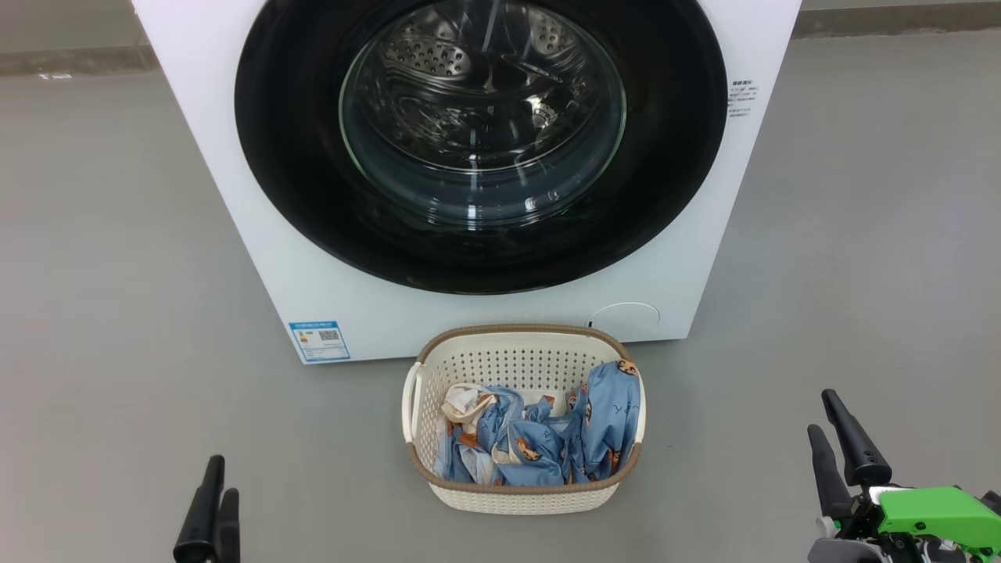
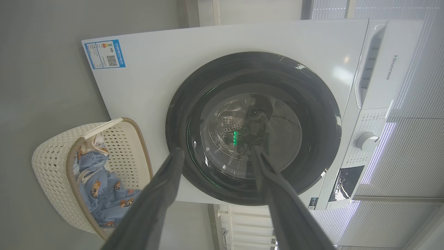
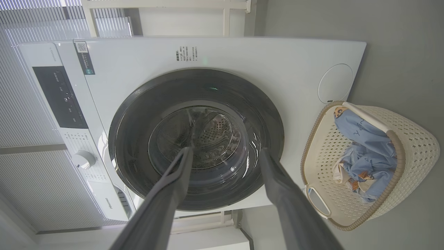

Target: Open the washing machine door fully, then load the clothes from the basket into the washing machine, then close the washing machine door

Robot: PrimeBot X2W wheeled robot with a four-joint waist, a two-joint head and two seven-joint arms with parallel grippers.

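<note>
The shut washing machine door point(image 1: 481, 148) fills the frame's upper centre, up and inward from two spread, empty claws, the left claw point(image 1: 223, 477) at lower left and the right claw point(image 1: 821, 413) at lower right, neither clearly nearer, while the clothes point(image 1: 539, 438) lie in the basket point(image 1: 520, 330) at bottom centre.

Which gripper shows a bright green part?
The right gripper, lower right in the head view, with a green housing at its base; only the left gripper's dark fingers show.
</note>
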